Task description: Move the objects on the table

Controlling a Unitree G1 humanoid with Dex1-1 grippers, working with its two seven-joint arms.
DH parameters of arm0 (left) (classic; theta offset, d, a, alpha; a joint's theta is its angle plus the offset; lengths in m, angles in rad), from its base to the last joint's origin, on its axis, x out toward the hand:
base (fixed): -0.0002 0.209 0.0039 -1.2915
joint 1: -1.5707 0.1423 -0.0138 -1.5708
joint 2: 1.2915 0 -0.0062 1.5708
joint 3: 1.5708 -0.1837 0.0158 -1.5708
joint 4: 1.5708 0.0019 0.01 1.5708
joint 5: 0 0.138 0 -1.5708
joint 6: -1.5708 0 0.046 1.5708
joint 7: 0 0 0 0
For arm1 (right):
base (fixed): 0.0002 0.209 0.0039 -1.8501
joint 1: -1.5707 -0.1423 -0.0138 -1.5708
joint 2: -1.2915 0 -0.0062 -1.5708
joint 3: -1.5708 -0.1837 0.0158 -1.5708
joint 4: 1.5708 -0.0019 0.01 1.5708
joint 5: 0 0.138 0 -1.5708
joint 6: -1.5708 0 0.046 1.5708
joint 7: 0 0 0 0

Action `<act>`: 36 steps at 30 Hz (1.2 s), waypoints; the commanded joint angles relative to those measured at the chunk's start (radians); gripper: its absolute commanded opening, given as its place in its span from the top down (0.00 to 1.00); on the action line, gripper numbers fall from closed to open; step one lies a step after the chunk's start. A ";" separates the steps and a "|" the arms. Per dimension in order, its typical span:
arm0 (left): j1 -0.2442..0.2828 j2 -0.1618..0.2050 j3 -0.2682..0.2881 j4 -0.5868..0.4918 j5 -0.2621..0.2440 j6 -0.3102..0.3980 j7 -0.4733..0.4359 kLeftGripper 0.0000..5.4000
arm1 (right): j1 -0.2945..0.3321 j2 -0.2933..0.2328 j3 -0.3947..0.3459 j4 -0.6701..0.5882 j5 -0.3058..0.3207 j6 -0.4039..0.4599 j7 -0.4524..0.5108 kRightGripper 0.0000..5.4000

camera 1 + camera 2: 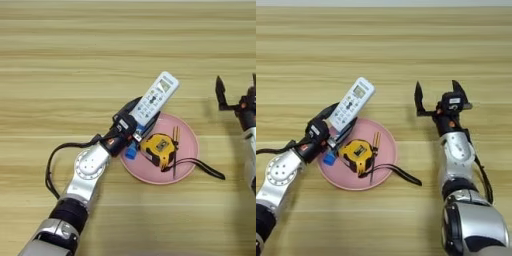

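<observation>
Gripping the white remote control (156, 98) by its lower end, the left claw (134, 120) held it tilted over the pink plate's (187, 150) rim. The tape measure (158, 148) lay on that plate, strap trailing onto the worktop (75, 60). The right claw (440, 96) moved nearby, fingers spread apart.

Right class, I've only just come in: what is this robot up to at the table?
The left claw is shut on the white remote control, holding it tilted over the pink plate's rim. On the plate lie the tape measure, a blue glue stick and a screwdriver. The right claw is moving, open, above the table.
</observation>
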 commanded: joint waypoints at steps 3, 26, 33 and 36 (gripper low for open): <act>-0.037 -0.009 0.003 0.029 0.003 -0.023 0.004 0.47 | 0.071 0.051 0.040 -0.339 0.181 0.192 0.213 0.00; -0.057 -0.035 -0.017 0.079 0.033 -0.060 0.018 0.47 | 0.215 0.031 0.162 -0.775 0.318 0.722 0.372 0.00; -0.064 -0.037 -0.016 0.096 0.035 -0.068 0.021 0.47 | 0.212 0.044 0.208 -0.732 0.250 0.771 0.373 0.00; -0.067 -0.037 -0.016 0.104 0.037 -0.072 0.025 0.47 | 0.220 0.048 0.242 -0.727 0.214 0.781 0.378 0.00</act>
